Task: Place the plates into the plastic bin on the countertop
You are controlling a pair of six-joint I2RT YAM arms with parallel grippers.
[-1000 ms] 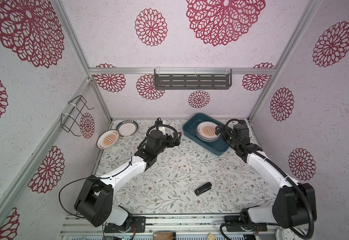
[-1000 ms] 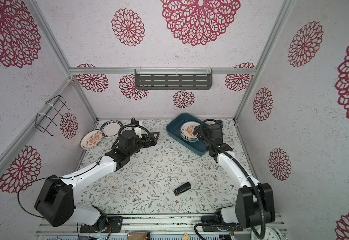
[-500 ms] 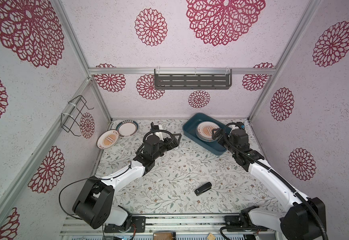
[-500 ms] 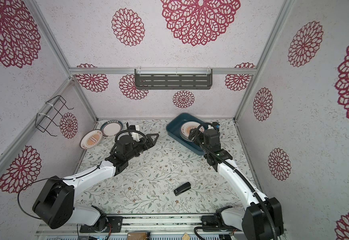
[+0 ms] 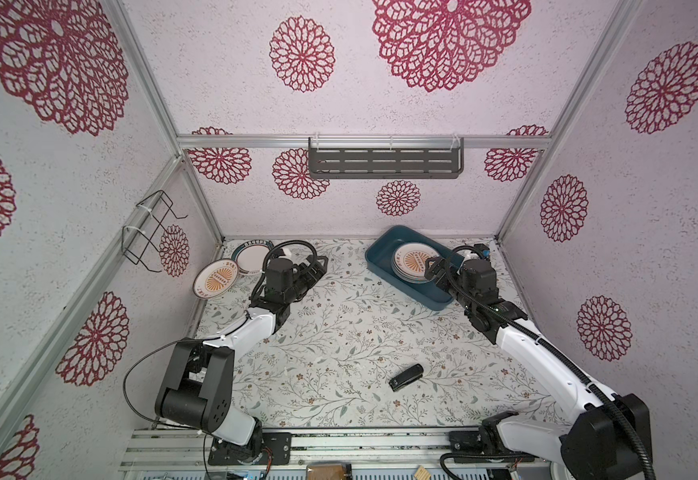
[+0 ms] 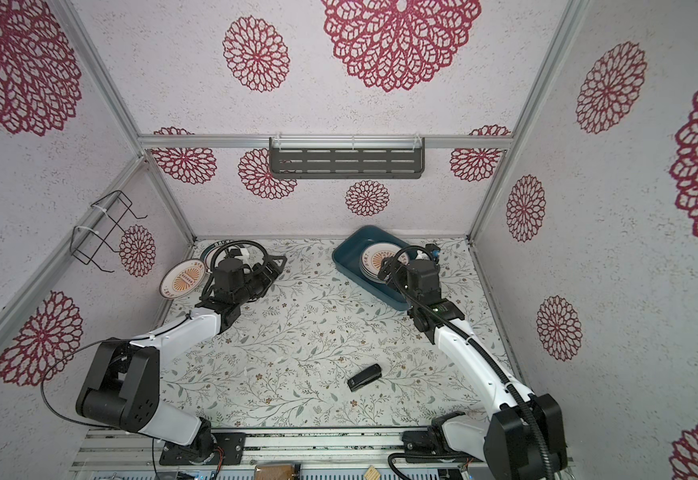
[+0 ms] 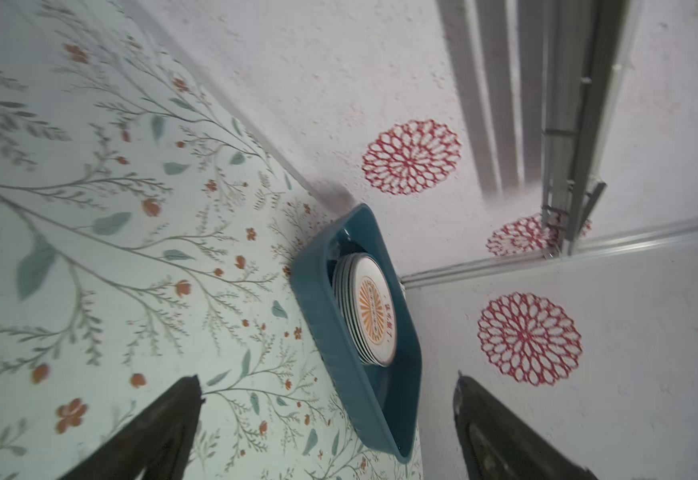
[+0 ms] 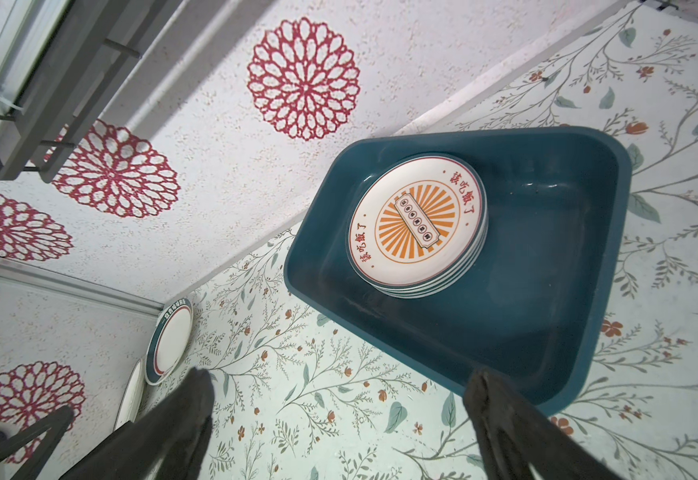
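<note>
Counter (image 5: 339, 332): is carrying every item listed below, including the plastic bin, which is the reference for all positions.
Plastic bin (image 5: 384, 247): is sitting at an angle at the back of the counter, on the right arm's side.
Stacked plates (image 5: 411, 264): several are lying flat inside the bin, at its end nearer the back wall. A sunburst plate is lying on top, and the rest of the bin floor is showing bare.
Loose plates: a sunburst plate (image 5: 215, 279) and a teal-rimmed plate (image 5: 251, 257) are waiting well apart from the bin, along the back of the counter on the left arm's side. They are overlapping, and the sunburst one is tilting against the side wall.
Left gripper (image 5: 316, 268): is hanging released and empty between the bin and the loose plates, nearer the plates.
Right gripper (image 5: 432, 270): is hanging released and empty over the bin's near end, just beside the stack.
Black object (image 5: 406, 377): is lying well apart from the bin, toward the front of the counter.
Step in hand: judged to be the interval between a deposit and the next pickup.
Next move: is calling for the left gripper to turn toward a loose plate's rim and clamp it.
</note>
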